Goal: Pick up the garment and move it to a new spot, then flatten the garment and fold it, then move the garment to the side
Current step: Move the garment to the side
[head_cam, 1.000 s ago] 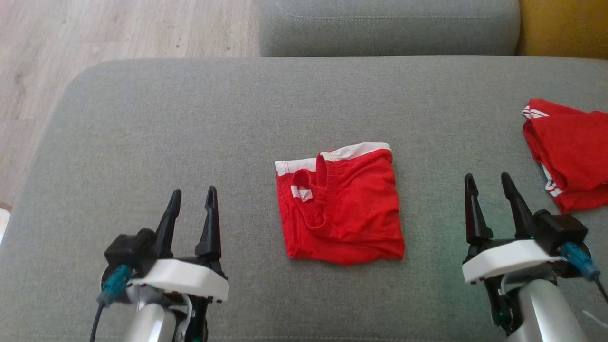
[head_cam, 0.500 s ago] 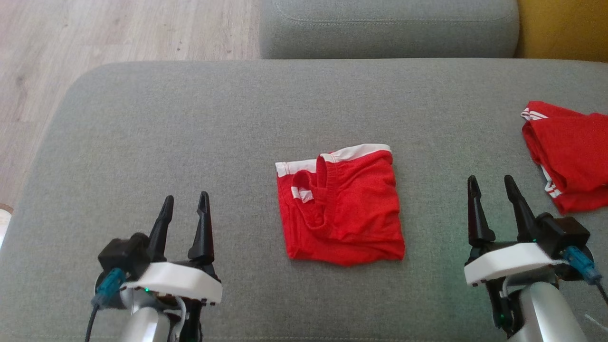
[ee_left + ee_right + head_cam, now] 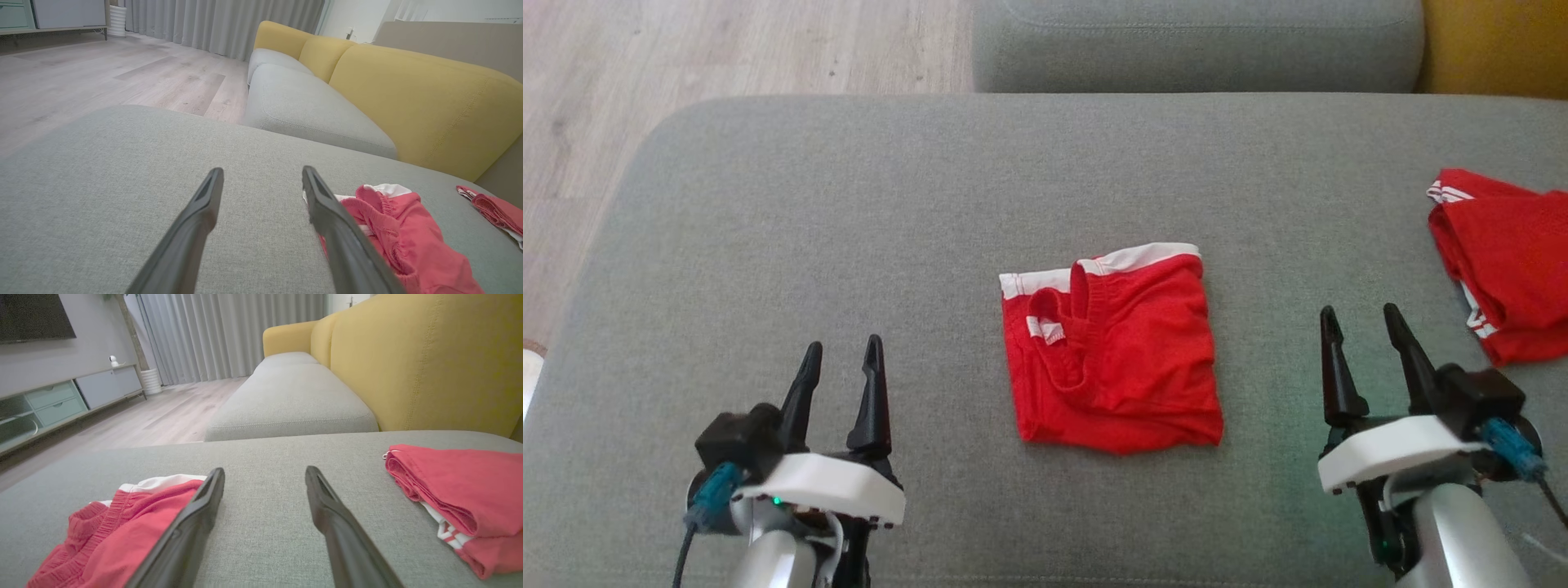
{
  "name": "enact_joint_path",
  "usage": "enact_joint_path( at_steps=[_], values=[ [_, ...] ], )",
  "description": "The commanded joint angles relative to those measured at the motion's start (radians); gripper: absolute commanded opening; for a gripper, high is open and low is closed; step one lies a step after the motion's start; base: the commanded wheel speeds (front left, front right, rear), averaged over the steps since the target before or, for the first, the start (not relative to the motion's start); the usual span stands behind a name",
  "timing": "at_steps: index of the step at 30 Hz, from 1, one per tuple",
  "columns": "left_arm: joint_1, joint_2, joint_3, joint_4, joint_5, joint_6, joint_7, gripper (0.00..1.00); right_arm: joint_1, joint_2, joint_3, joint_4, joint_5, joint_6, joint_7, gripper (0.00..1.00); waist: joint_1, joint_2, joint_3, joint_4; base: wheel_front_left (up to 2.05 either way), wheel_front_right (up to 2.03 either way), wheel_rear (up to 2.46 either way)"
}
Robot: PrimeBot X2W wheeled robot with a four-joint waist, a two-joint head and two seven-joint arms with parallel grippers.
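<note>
From the head: looks steeply down from well above onto the broad grey fabric seat cushion [image 3: 849, 204], most of it in frame. From each wrist: sits low and close over that cushion, facing across it toward the mustard-yellow sofa back [image 3: 408, 94]. Shared by all three: the folded red shorts with white waistband [image 3: 1115, 351] and, seemingly, the second red folded garment [image 3: 1511, 261] at the edge.

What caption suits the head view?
Folded red garment lies on the grey cushion between open left gripper and open right gripper; another red bundle far right.
</note>
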Motion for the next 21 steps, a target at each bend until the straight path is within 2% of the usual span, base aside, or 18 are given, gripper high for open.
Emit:
enact_joint_path(
  at_steps=[1, 5, 9, 10, 11, 21],
  values=[
    [-0.046, 0.002, 0.036, -0.032, 0.009, -0.001, -0.012, 1.00, -0.049, -0.001, 0.021, -0.030, -0.015, 0.007, 0.009, 1.00, 0.0000, 0.0000, 0.006, 0.004, 0.00, 0.00, 0.00],
    [-0.053, 0.002, 0.034, -0.038, 0.011, 0.001, -0.012, 1.00, -0.096, -0.001, 0.027, -0.035, -0.048, 0.007, 0.085, 1.00, 0.0000, 0.0000, 0.023, 0.011, 0.00, 0.00, 0.00],
    [-0.062, 0.002, 0.030, -0.046, 0.010, 0.004, -0.012, 1.00, -0.154, -0.001, 0.039, -0.042, -0.080, 0.007, 0.201, 1.00, 0.0000, 0.0000, 0.042, 0.026, 0.00, 0.00, 0.00],
    [-0.067, 0.002, 0.029, -0.051, 0.008, 0.006, -0.012, 1.00, -0.178, -0.001, 0.052, -0.035, -0.078, 0.007, 0.269, 1.00, 0.0000, 0.0000, 0.054, 0.037, 0.00, 0.00, 0.00],
    [-0.067, 0.002, 0.029, -0.051, 0.008, 0.006, -0.012, 1.00, -0.178, -0.001, 0.052, -0.035, -0.078, 0.007, 0.269, 1.00, 0.0000, 0.0000, 0.054, 0.037, 0.00, 0.00, 0.00],
    [-0.082, 0.002, 0.011, -0.070, -0.012, 0.022, -0.012, 1.00, -0.220, -0.038, 0.106, 0.018, 0.025, 0.007, 0.521, 1.00, 0.0000, 0.0000, 0.114, 0.115, 0.00, 0.00, 0.00]
  ],
)
